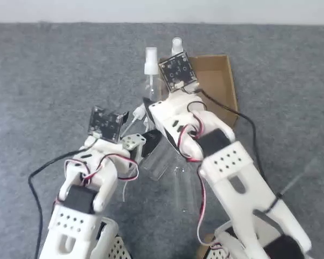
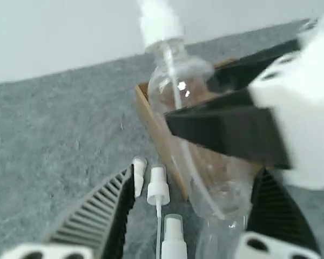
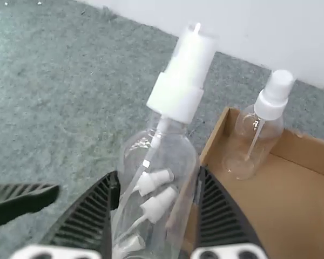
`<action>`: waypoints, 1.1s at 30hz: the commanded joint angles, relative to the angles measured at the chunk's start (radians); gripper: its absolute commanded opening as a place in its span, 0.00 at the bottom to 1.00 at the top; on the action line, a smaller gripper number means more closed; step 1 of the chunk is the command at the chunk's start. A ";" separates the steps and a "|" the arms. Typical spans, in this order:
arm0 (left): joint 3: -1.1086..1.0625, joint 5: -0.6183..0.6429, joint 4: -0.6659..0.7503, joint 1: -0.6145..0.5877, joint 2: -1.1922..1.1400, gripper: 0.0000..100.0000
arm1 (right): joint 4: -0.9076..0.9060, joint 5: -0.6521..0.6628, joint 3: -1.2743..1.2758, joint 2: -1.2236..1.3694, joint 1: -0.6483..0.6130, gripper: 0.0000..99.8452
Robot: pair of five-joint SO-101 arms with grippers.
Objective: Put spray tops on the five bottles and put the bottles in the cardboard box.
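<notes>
The right fingers point(image 3: 89, 216) clamp an upright bottle point(image 3: 162, 156), its spray top point(image 3: 183, 70) pointing up, beside the box point(image 3: 291, 189). The left fingers point(image 2: 105, 216) are spread apart.

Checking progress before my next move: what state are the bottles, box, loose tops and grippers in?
Held bottle: spray top on, outside cardboard box.
Boxed bottle: topped, upright inside it.
Loose spray tops: lying on table.
Right gripper: shut on held bottle.
Left gripper: open.
</notes>
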State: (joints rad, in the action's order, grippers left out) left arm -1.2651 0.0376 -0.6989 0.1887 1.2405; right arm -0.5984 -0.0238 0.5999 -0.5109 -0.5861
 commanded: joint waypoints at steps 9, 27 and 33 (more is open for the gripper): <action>0.033 -0.009 0.069 -0.037 -0.107 0.32 | -0.102 -0.009 -0.064 -0.196 -0.002 0.01; 0.019 -0.012 0.068 -0.044 -0.106 0.18 | 0.522 0.153 -0.071 0.186 0.398 0.01; 0.025 -0.005 0.072 -0.143 -0.106 0.11 | 0.762 0.153 -0.072 0.417 0.426 0.01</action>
State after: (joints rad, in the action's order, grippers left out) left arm -1.2651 0.0315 -0.6559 0.0813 1.1377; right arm 0.0092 0.1143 0.5999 -0.1826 -0.1795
